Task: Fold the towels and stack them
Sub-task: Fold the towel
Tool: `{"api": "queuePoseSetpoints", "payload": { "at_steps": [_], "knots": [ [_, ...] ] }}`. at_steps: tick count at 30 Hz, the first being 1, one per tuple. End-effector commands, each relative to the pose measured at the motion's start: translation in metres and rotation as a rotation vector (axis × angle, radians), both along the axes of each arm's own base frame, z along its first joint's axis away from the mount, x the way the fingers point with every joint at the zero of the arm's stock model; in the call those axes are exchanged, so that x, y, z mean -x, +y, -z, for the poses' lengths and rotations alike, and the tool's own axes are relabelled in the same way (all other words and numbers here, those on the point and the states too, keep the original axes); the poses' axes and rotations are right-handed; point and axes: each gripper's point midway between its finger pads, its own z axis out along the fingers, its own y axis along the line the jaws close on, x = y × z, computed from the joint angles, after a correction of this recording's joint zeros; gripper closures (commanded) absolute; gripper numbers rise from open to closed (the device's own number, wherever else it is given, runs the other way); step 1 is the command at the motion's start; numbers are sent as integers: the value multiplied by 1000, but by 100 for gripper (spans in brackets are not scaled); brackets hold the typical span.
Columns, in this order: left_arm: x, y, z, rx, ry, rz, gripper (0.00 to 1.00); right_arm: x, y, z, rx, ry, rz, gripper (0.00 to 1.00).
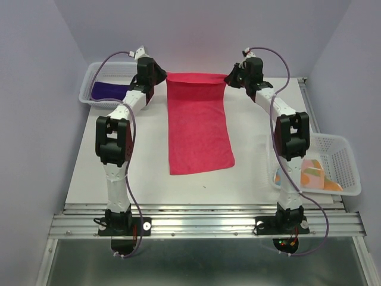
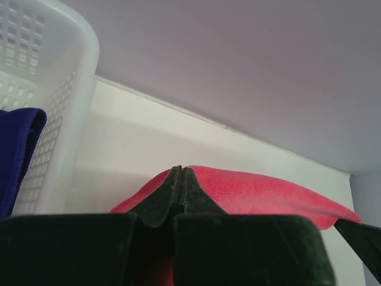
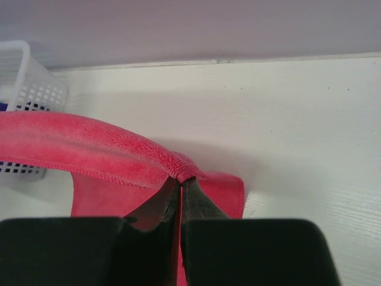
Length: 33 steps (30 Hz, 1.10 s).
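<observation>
Nearest me, filling the bottom of each wrist view, are the black finger blocks. The left gripper [image 2: 180, 171] and right gripper [image 3: 180, 180] are each clamped on a far corner of the pink-red towel [image 1: 199, 125]. Beneath everything is the white table [image 1: 155, 158], matte and faintly grained. The towel is a long plush rectangle with a stitched hem. Its long axis runs straight away from the arm bases, the far short edge is lifted between the two pinches, and the near edge lies flat toward me. I judge the fold turns on drawing that held edge back along the axis, both arms moving evenly. One white mesh basket [image 1: 84, 95], at far left, holds the purple towel [image 1: 110, 90]. The other basket [image 1: 348, 170], at near right, holds the patterned towels [image 1: 312, 173].
</observation>
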Motion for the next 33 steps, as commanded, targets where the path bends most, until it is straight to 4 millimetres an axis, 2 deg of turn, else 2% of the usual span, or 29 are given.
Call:
{"api": "queuePoseSetpoints", "payload": {
  "at_steps": [1, 2, 3, 4, 6, 7, 8, 9, 10, 11, 12, 13, 15, 16, 17, 18, 19, 20, 21, 22, 24, 25, 27, 28, 30, 33],
  "knots": [
    [15, 6, -40, 6, -80, 2, 100, 15, 12, -47, -76, -29, -77, 99],
    [19, 7, -39, 8, -74, 0, 100, 20, 12, -45, -80, -8, -80, 99],
    [25, 8, -47, 19, -83, -1, 100, 28, 12, -38, -85, 34, -76, 99],
    [33, 7, -31, 20, -52, 10, 100, 39, 14, -36, -104, 65, -92, 99],
    [47, 7, -20, 35, -26, 20, 100, 57, 15, -14, -123, 157, -100, 99],
    [48, 6, -27, 42, -38, 23, 100, 60, 15, -23, -131, 152, -97, 99],
    [56, 7, -12, 41, -3, 22, 100, 72, 15, -17, -138, 184, -104, 99],
    [63, 7, -20, 55, -15, 26, 100, 78, 14, -17, -143, 194, -103, 99],
    [73, 8, -6, 54, 12, 24, 100, 84, 14, -15, -144, 204, -110, 99],
    [78, 8, -4, 57, 18, 22, 100, 94, 13, -17, -151, 214, -112, 99],
    [87, 6, -15, 63, 0, 27, 100, 101, 12, -16, -151, 228, -112, 99],
    [95, 7, -3, 61, 24, 22, 100, 106, 12, -17, -153, 237, -119, 99],
    [109, 4, -10, 64, 16, 26, 100, 123, 11, -16, -156, 259, -128, 99],
    [117, 5, 1, 64, 40, 15, 100, 130, 13, -18, -166, 261, -146, 99],
    [125, 3, -4, 69, 34, 19, 100, 141, 12, -15, -171, 276, -153, 99],
    [131, 4, -2, 75, 43, 18, 100, 146, 12, -14, -173, 286, -157, 99],
    [141, 4, 11, 76, 72, 17, 100, 153, 13, -12, -180, 301, -169, 99],
    [148, 3, 5, 85, 61, 21, 100, 158, 14, -9, -186, 308, -177, 99],
    [154, 2, 8, 84, 68, 24, 100, 163, 14, -7, -192, 316, -181, 99],
    [164, 1, 21, 81, 98, 29, 100, 173, 14, -1, -198, 340, -187, 99],
    [174, 4, 20, 84, 95, 2, 100, 184, 13, 6, -205, 366, -191, 99],
    [184, 2, 33, 77, 121, 5, 100, 194, 13, 11, -211, 383, -198, 99],
    [194, 1, 35, 81, 127, 5, 100, 205, 14, 16, -217, 396, -206, 99],
    [202, 1, 47, 77, 151, 7, 100, 214, 13, 21, -213, 411, -207, 99],
    [215, 2, 57, 90, 175, 2, 100, 228, 12, 28, -209, 437, -212, 99],
    [228, -1, 60, 98, 181, 8, 100, 242, 11, 34, -210, 462, -215, 99]
  ]
}}
